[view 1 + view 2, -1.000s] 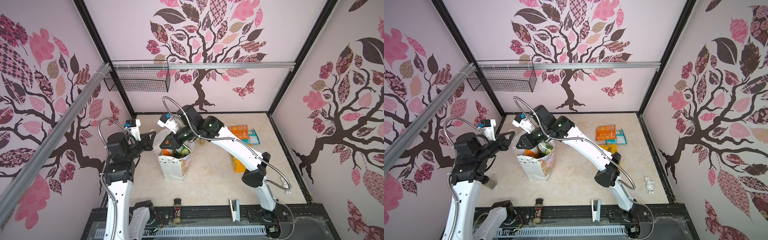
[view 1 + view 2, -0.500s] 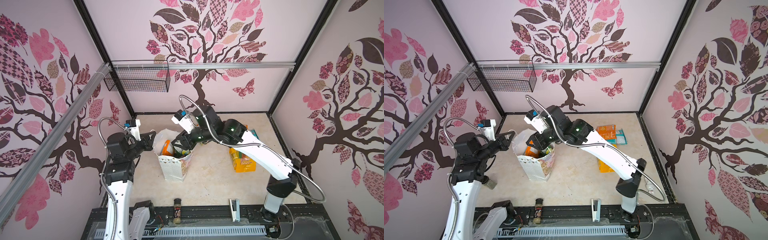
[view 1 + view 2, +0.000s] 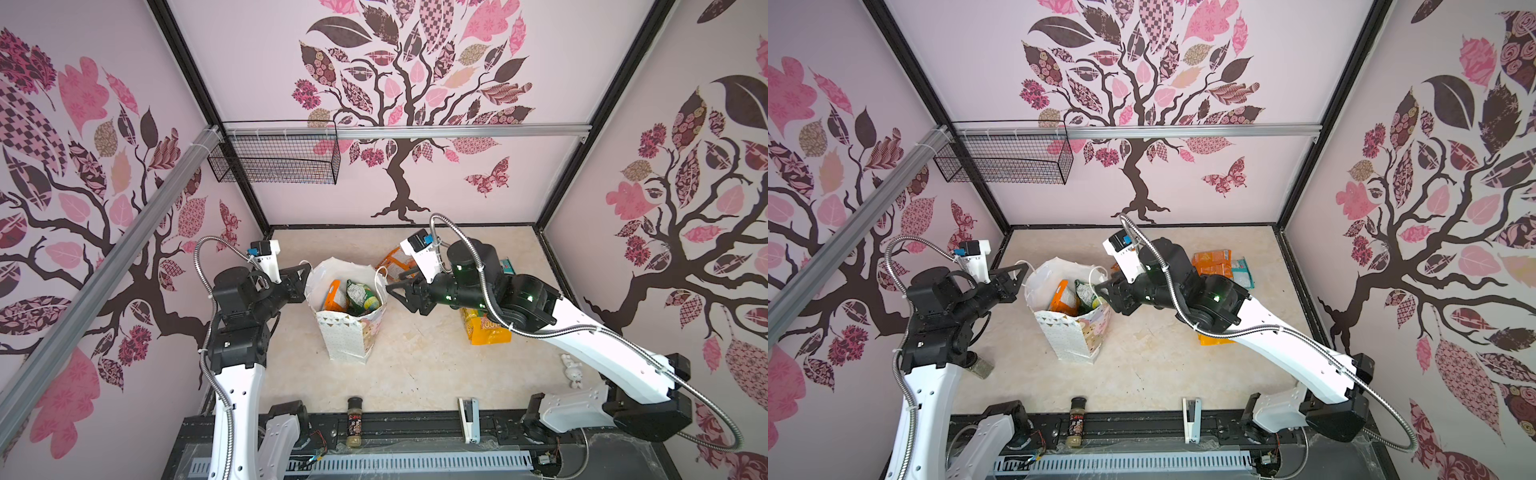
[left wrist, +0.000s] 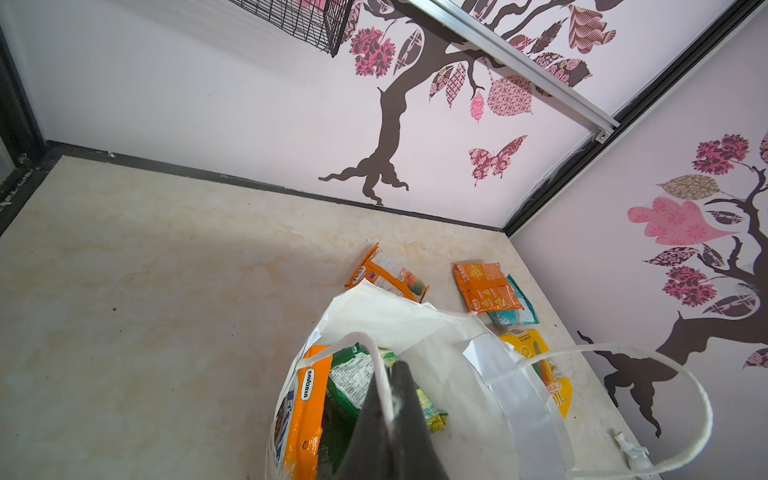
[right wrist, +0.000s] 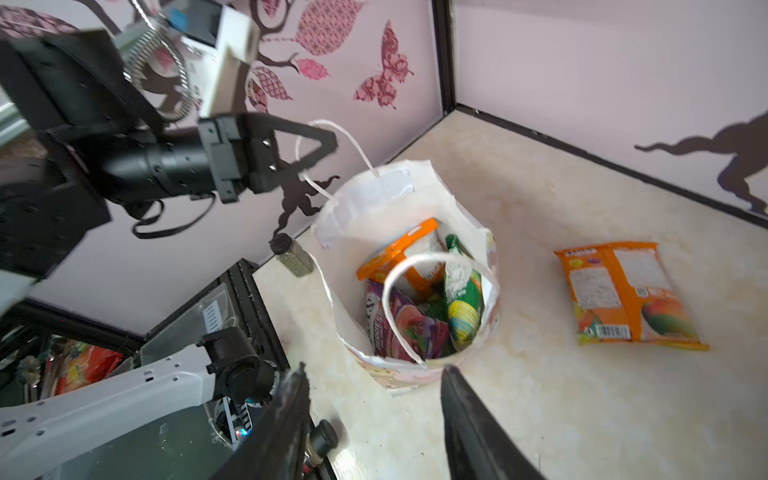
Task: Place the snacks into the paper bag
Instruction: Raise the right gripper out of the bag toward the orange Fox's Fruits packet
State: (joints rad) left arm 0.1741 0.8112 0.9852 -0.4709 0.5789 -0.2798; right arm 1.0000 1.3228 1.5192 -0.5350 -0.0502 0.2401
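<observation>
**Three packets in, four to go**

My left gripper (image 3: 305, 271) is clenched on the paper bag's (image 3: 349, 336) cord handle (image 5: 353, 143), holding the mouth open. My right gripper (image 3: 390, 291) hangs empty, jaws apart, at the bag's three o'clock. Inside I see the orange Savoria packet (image 4: 307, 399), green packet (image 3: 361, 295) and purple packet (image 5: 399, 324). Waiting on the table, from one to four o'clock, are the mango packet (image 5: 627, 291), orange packet (image 4: 486, 286), teal packet (image 4: 519, 316) and yellow packet (image 3: 484, 330).

top pair: overhead, whole scene | wrists: close, both share paper bag (image 4: 395, 316)

White arm links (image 3: 602, 353), black joint housings (image 3: 237, 291), ribbed silver cable conduits (image 3: 216, 237), small green lights (image 3: 532, 297), dark tapered fingers (image 5: 465, 419).
</observation>
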